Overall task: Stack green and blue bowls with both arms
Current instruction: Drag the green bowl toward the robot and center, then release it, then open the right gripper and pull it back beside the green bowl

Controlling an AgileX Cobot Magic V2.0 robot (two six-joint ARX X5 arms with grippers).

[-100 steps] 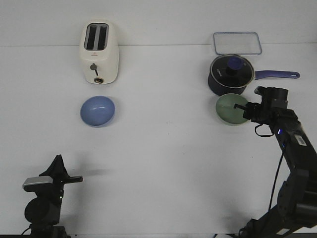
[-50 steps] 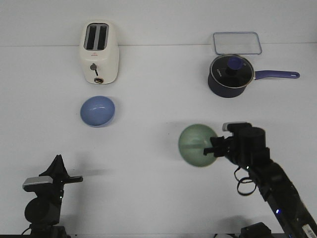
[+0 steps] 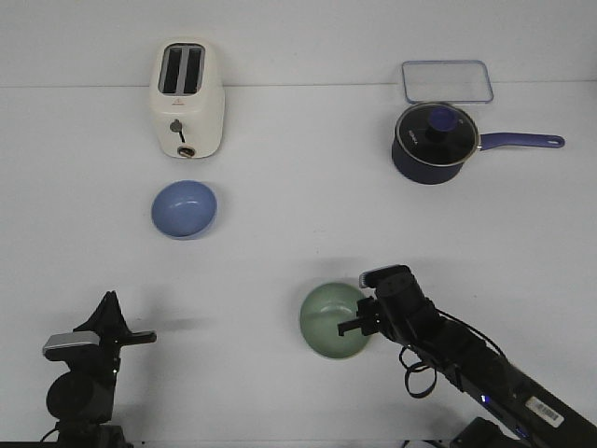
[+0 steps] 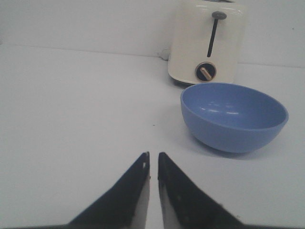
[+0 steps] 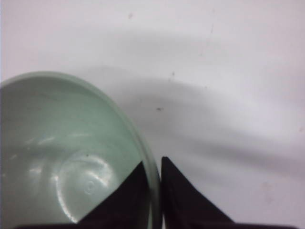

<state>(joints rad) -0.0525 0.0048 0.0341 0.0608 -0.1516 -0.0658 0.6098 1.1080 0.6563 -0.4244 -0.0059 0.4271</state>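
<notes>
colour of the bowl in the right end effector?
Pale sage green bowl, clearest in the front view.

The front view looked forward and down over the white table (image 3: 298,215) from high behind both arms. The left wrist view sat low, facing the blue bowl (image 4: 234,116) and toaster (image 4: 208,42), both shared with the front view. The right wrist view hung close above the green bowl (image 5: 66,157).
</notes>
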